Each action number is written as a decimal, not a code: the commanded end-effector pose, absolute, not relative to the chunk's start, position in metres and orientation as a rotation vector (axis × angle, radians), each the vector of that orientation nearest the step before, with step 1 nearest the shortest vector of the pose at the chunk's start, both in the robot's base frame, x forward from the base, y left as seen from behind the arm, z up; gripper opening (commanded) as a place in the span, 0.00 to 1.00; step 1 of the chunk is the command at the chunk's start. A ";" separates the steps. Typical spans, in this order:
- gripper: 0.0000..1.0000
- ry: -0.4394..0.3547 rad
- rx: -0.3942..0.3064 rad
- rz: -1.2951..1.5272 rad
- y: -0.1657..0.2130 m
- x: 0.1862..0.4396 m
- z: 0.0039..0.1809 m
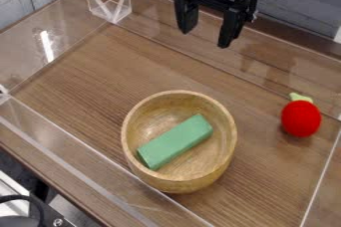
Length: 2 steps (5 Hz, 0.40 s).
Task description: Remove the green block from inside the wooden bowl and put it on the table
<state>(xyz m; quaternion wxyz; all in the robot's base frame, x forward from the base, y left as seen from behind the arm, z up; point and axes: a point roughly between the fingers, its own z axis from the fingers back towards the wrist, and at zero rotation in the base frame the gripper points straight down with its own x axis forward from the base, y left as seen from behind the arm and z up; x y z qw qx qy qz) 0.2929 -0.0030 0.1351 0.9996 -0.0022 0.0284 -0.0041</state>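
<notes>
- Camera view, looking down over a brown wood-grain table [120, 67] bordered by clear acrylic walls [80, 186], the nearest wall crossing the lower left corner.
- Nearest the lens, a round wooden bowl [180, 140] of light tan with a thick rim sits on the tabletop, slightly right of centre.
- Inside the bowl lies the green block [174, 141], flat and elongated, set on a diagonal from lower left to upper right and resting against the bowl's floor.
- To the right of the bowl and apart from it, a red strawberry-like toy [301, 117] with a small green top rests on the table near the right-hand wall.
- Farther back, a black gripper [213, 22] hangs above the table's far half, pointing straight down, its fingers spread apart and holding nothing, well away from the bowl.
- At the far left corner, a folded clear acrylic piece [110, 4] stands against the back edge.
</notes>
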 end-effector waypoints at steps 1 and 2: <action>1.00 0.080 -0.005 -0.021 -0.003 0.289 0.127; 1.00 0.100 -0.019 -0.122 -0.009 0.264 0.120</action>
